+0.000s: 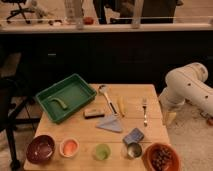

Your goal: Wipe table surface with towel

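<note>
— Where's the gripper?
— Just off the table's right edge, fingers spread, holding nothing.
— What's between it and the towel?
— A fork. A blue pad and a metal cup sit nearer the front edge.
— And the towel?
— Flat, mid-table, narrow tip toward the left, below a spatula.

claw: blurred, beside table surface right edge | bowl: cut off below

Lab-like office: wheeled chair beyond ledge, wooden table surface (robot gripper beside its edge).
</note>
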Controlling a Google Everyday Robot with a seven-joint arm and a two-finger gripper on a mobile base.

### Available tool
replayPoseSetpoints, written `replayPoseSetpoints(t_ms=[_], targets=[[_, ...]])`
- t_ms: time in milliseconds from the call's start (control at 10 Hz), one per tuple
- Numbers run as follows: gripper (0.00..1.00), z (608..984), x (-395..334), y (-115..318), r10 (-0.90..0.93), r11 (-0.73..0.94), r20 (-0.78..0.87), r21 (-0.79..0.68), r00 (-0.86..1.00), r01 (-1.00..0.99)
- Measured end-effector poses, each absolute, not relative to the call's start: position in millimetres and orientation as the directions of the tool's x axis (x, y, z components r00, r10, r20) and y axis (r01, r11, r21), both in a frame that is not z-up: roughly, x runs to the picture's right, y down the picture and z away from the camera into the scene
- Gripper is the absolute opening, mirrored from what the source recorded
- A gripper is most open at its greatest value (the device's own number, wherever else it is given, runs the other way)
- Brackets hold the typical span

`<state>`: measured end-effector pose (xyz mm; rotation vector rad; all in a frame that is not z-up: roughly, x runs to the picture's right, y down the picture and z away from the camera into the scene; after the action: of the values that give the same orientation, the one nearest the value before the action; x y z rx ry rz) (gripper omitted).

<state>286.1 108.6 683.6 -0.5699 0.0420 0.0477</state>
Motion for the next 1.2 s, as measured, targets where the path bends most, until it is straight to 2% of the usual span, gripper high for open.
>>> replayPoseSetpoints(t_ms=[1200], targets=[[0.80, 687.1, 273.1, 113.1, -0.001, 0.839, -0.032, -0.543, 1.000, -0.016]])
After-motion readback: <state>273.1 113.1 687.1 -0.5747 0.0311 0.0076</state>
